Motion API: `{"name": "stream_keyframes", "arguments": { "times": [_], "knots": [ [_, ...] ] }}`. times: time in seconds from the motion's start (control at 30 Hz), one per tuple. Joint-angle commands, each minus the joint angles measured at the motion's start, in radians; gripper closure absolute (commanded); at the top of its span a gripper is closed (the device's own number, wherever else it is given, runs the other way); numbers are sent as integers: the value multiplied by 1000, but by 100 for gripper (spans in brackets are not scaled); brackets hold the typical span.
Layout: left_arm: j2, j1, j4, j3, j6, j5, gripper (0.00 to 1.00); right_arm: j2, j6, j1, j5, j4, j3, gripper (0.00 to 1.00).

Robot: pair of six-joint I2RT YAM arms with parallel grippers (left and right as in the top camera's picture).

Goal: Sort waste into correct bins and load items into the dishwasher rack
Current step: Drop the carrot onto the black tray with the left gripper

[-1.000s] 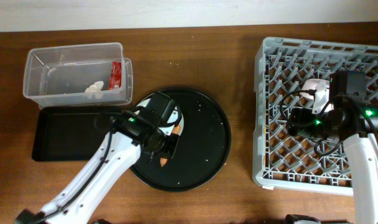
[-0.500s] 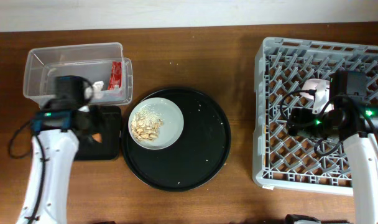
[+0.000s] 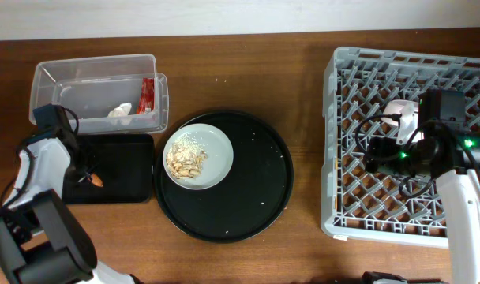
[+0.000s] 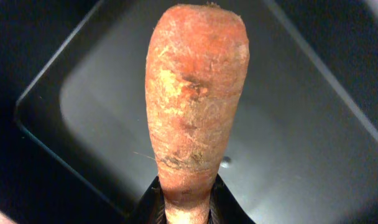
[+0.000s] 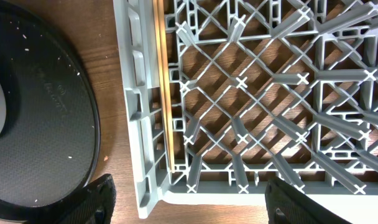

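Observation:
My left gripper is shut on the orange carrot-like stick and holds it over the shallow black tray. In the left wrist view the stick stands up from the jaws above the tray floor. The clear tub holds the red wrapper and the white scrap. The grey-green plate carries beige crumbs. My right gripper hangs open and empty over the grey rack, at its corner. Bowl and cup are out of view.
The plate sits on a large round black tray in the middle of the wooden table. Its rim shows in the right wrist view. A thin wooden stick lies inside the rack along its wall.
My left arm has swung from the round tray leftward to the shallow black tray, carrying the carrot stick. The plate with crumbs is now uncovered. The right arm has not moved.

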Motion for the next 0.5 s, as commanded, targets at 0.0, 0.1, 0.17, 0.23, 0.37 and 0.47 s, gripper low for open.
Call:
{"name": "stream_keyframes", "arguments": {
  "times": [0.0,0.1,0.17,0.23,0.37,0.47],
  "knots": [
    [29,21,3,-5,-13,-8,69,4,-8,-6,-6,-3,7,24],
    [29,23,-3,6,-13,-3,44,4,-8,-6,-6,-3,7,24],
    [7,23,-78,80,-12,3,41,4,-8,-6,-5,-4,7,23],
    [-27,14,-132,138,-8,30,40,4,-8,-6,-6,-4,7,23],
    [-141,-85,-139,192,82,175,40,4,-8,-6,-6,-4,7,23],
    [-181,-255,-97,192,182,256,40,4,-8,-6,-6,-4,7,23]
  ]
}}
